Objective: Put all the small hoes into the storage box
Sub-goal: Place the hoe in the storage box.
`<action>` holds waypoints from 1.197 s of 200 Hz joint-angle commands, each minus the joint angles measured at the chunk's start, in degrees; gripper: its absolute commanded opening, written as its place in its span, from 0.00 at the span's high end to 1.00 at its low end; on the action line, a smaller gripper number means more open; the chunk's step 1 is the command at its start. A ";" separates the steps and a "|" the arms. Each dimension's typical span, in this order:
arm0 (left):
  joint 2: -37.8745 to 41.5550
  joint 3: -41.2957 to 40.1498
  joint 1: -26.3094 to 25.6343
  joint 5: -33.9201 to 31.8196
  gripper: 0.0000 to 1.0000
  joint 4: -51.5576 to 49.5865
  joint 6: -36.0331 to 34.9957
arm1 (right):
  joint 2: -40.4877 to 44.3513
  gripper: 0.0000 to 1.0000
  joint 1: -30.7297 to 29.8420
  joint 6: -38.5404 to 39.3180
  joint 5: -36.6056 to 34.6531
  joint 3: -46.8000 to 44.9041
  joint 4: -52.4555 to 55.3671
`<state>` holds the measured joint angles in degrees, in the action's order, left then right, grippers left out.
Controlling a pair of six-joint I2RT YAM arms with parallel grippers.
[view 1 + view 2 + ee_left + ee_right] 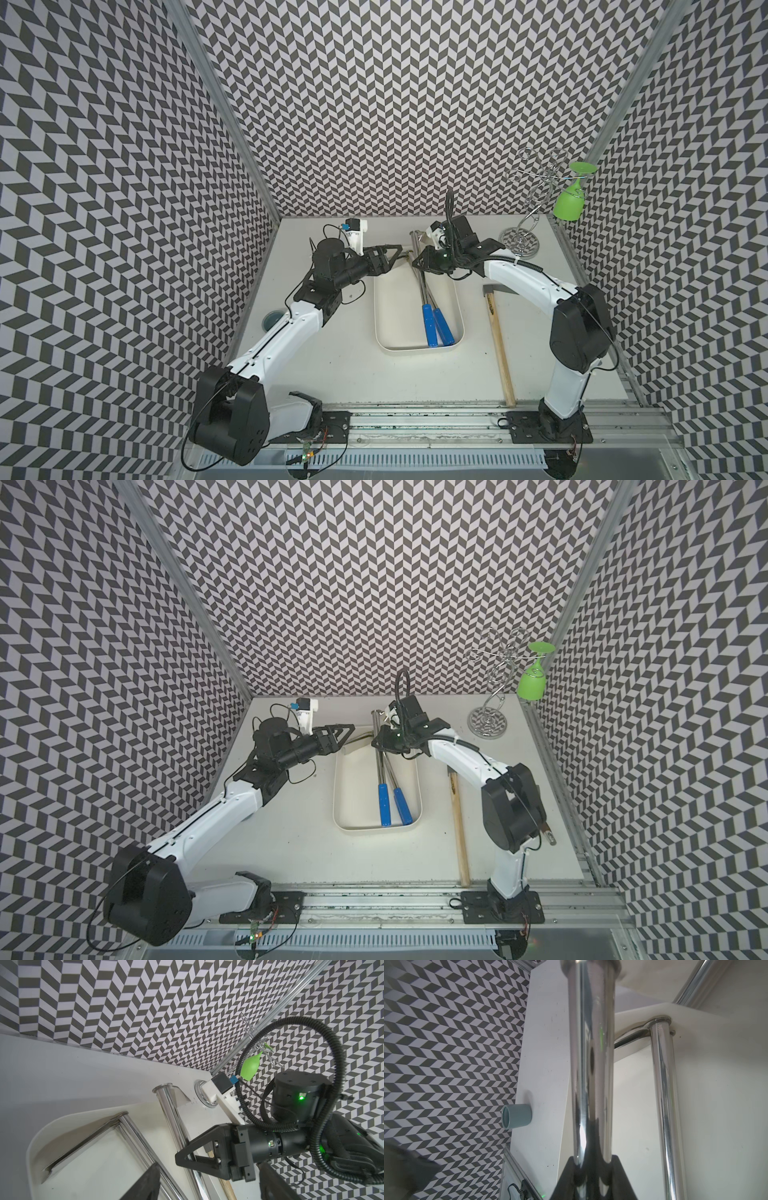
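The cream-white storage box [384, 291] [345, 825] lies mid-table. Two chrome-shafted tools with blue handles are in it. My right gripper [417, 266] [591, 1176] is shut on the shaft of one, the small hoe [420, 286] [379, 766] [591, 1064]. Its blue grip is low in the box and its head [176, 1095] reaches past the far rim. The other tool's flat blade [83, 1142] lies in the box's far left corner. My left gripper [400, 251] [207, 1188] hangs open just beside that corner, holding nothing.
A wooden-handled hammer [500, 345] lies right of the box, under the right arm. A chrome glass rack [519, 241] with a hanging green glass [568, 203] stands at the back right. A small blue-grey cup [273, 321] [517, 1115] sits at the table's left edge.
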<state>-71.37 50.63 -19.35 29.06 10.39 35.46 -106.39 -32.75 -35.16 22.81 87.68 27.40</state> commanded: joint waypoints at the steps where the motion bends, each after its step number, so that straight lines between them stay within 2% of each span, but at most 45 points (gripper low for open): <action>1: 1.73 -1.88 0.63 -1.21 0.25 -3.02 -1.63 | -0.69 1.00 -2.15 -5.11 -3.78 1.92 -5.40; 40: 2.96 -3.12 1.24 -1.20 0.25 -3.40 -1.44 | -3.69 1.00 -4.50 -10.75 -8.48 4.79 -3.29; 103: 5.42 -3.83 1.95 -1.63 0.25 -6.24 -3.11 | -7.41 1.00 -5.65 -17.47 -12.34 8.26 -1.49; 165: 8.42 -5.45 2.30 -2.03 0.25 -7.96 -4.13 | -10.74 1.00 -6.97 -20.24 -17.24 11.54 -1.23; 239: 10.29 -7.43 2.39 -2.50 0.25 -8.46 -4.53 | -11.89 1.00 -7.24 -22.39 -19.09 9.06 -3.84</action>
<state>-62.33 44.14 -17.41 27.11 2.33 31.97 -118.10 -39.64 -55.66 5.58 97.17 28.25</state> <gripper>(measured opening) 0.753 0.223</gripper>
